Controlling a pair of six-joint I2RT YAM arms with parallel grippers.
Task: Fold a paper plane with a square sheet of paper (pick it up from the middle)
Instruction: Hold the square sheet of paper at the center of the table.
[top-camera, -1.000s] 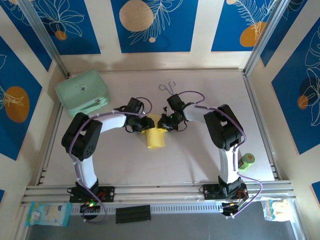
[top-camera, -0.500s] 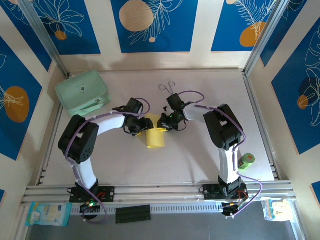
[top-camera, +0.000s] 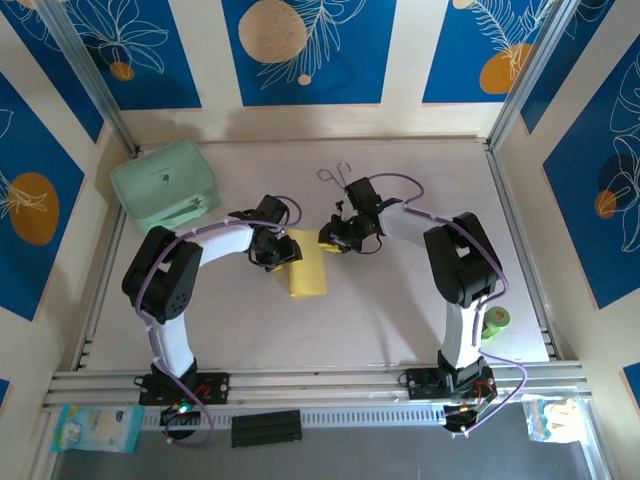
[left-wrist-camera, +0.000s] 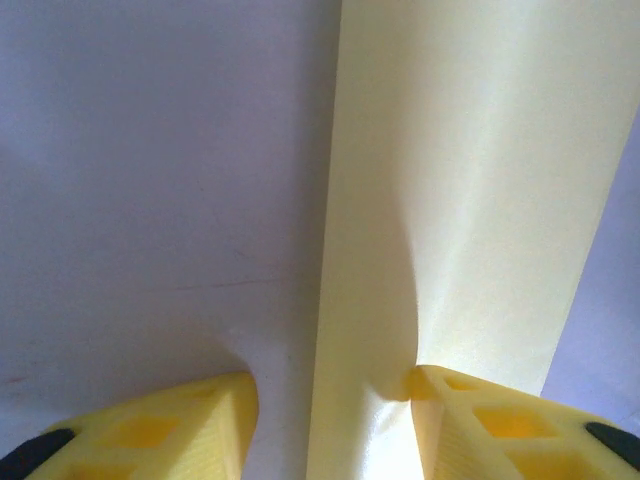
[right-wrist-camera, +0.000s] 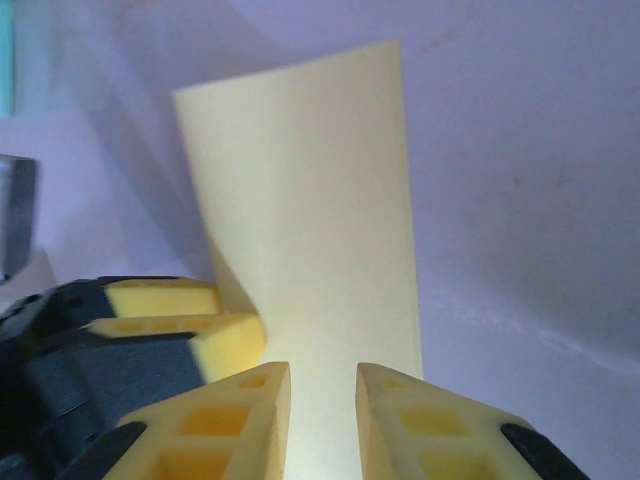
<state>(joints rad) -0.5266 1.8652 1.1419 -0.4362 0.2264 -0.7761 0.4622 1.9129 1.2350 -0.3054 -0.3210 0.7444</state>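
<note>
The square sheet of paper (top-camera: 308, 272) lay mid-way across the worktop (top-camera: 400, 320), doubled into a thin, matte, slightly bowed strip; the half-fold looked under way. At its 10 o'clock, the left gripper (top-camera: 280, 252) had its fingers (left-wrist-camera: 480, 425) half apart, one pressing paper, holding nothing. At 1 o'clock, the right gripper (top-camera: 333, 238) had its fingers nearly meeting; whether they pinched paper I could not tell. Next probably called for firm creasing.

the middle of the table (top-camera: 390, 320) is crowded: the folded yellow paper (top-camera: 307, 272) lies there, with the left gripper (top-camera: 281, 252) at its left edge and the right gripper (top-camera: 334, 238) near its upper right corner, a narrow gap between them. a green case (top-camera: 165, 185) blocks the upper left. thin tongs (top-camera: 338, 177) lie top centre, a green roll (top-camera: 495, 321) lower right. lower centre and upper right are bare.
</note>
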